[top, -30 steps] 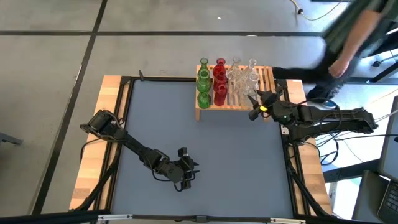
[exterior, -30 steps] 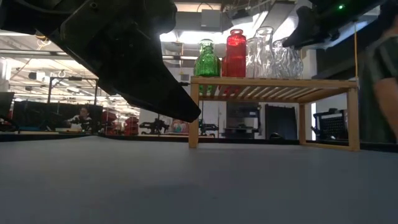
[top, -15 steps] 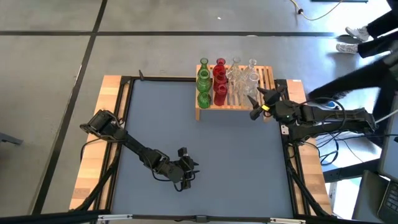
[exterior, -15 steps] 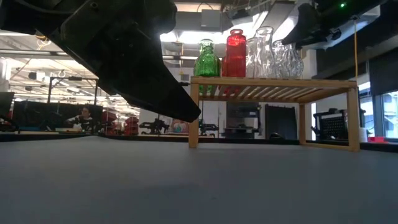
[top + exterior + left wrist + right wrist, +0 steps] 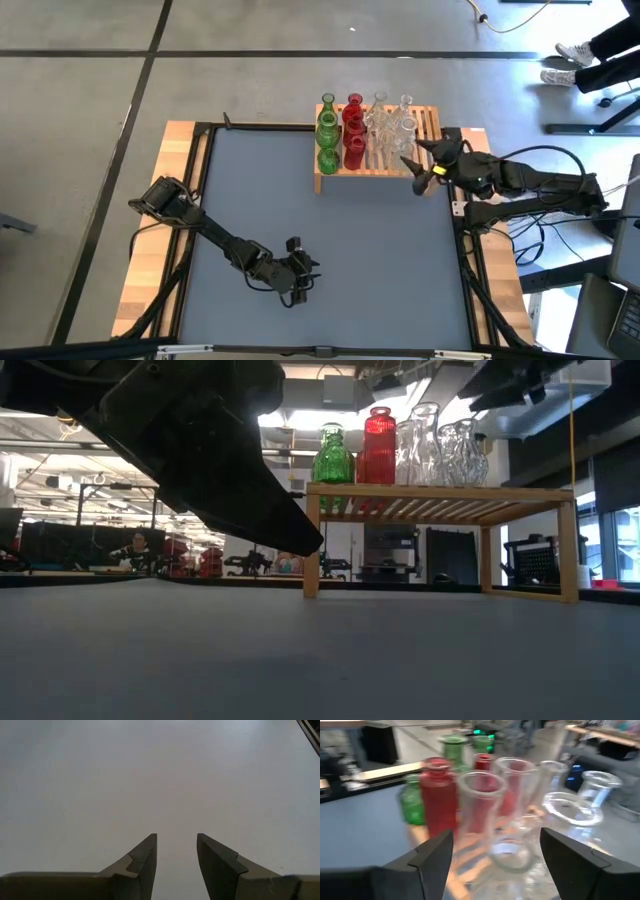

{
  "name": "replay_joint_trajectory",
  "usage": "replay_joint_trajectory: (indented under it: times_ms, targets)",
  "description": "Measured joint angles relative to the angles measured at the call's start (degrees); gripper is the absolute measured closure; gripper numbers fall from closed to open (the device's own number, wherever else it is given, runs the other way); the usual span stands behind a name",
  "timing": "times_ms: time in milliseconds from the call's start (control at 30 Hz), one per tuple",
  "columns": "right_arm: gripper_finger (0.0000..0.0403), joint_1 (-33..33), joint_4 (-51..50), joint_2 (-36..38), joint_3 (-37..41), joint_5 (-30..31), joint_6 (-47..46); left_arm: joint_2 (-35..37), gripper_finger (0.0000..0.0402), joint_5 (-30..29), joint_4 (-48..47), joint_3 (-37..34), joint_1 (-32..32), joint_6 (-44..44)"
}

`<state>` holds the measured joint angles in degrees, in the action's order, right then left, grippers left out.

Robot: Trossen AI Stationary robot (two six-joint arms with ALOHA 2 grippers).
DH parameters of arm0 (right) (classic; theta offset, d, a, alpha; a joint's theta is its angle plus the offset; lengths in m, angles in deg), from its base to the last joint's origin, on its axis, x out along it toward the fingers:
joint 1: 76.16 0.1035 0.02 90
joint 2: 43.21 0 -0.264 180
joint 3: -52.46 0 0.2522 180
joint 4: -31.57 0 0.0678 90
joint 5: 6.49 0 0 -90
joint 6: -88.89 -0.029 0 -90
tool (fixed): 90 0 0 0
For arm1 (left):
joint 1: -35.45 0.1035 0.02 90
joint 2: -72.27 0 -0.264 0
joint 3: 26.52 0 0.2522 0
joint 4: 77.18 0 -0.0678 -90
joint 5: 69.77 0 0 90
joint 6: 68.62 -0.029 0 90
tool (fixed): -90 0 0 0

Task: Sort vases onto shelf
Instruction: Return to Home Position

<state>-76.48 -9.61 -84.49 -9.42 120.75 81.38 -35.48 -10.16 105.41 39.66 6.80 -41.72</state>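
The light-wood slatted shelf [image 5: 428, 124] stands by its short legs near the table's far right. On its slats stand green vases [image 5: 327, 135], red vases [image 5: 353, 142] and clear vases [image 5: 392, 128], in rows by colour. My right gripper [image 5: 412, 172] hovers open at the shelf's near right corner, pointing at the clear vases [image 5: 480, 805], and touches none of them. My left gripper [image 5: 300, 275] waits low over the mat near the table's near edge, its fingers a little apart [image 5: 176, 837], with nothing between them.
The grey mat [image 5: 300, 200] shows no other objects. In the low view the left arm [image 5: 200, 440] fills the upper left, and the shelf [image 5: 440, 492] stands beyond it. A person's legs [image 5: 600, 45] show on the floor beyond the table's far right corner.
My right gripper has risen and drawn back a little toward the table's right edge, away from the clear vases, opening wider. A person has walked past beyond the table's right side. The vases and the left arm have kept still.
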Motion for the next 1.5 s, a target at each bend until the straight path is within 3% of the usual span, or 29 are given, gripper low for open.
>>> replay_joint_trajectory:
  times_ms: [133, 400, 633, 833, 967, 1133, 1333, 1500]
  targets:
    - [0.0135, 2.57, -0.04, -0.07, -0.26, -4.54, -1.25, 0.00, 0.0270, -0.05, 0.00, 0.00, 0.14, -0.03]
    - [0.0193, 15.30, -0.24, -0.90, -0.26, -3.90, -2.68, 1.55, 0.0276, -0.02, -0.79, -0.02, 0.25, -3.96]
    - [0.0251, 26.33, -1.30, -0.85, -0.26, -3.29, -4.34, 9.06, 0.0320, 0.36, -4.81, -0.05, 0.25, -10.52]
    - [0.0295, 32.81, -2.94, -0.86, 1.40, -3.58, -6.60, 15.56, 0.0376, 9.44, 0.26, -5.47, 2.45, -17.13]
    - [0.0324, 34.65, -2.86, -0.11, 4.37, -5.02, -6.66, 20.50, 0.0398, 16.65, 12.01, -14.16, 5.63, -17.50]
    - [0.0360, 34.84, -1.87, 2.72, 8.68, -8.53, -6.83, 25.57, 0.0395, 17.81, 23.60, -22.40, 8.63, -16.53]
    - [0.0399, 34.80, 5.48, 6.72, 15.79, -10.61, -4.09, 28.20, 0.0399, 17.86, 26.44, -25.70, 10.28, -16.02]
    - [0.0399, 33.19, 12.89, 11.24, 21.76, -15.70, -2.48, 28.15, 0.0400, 17.89, 27.00, -25.92, 10.57, -16.00]
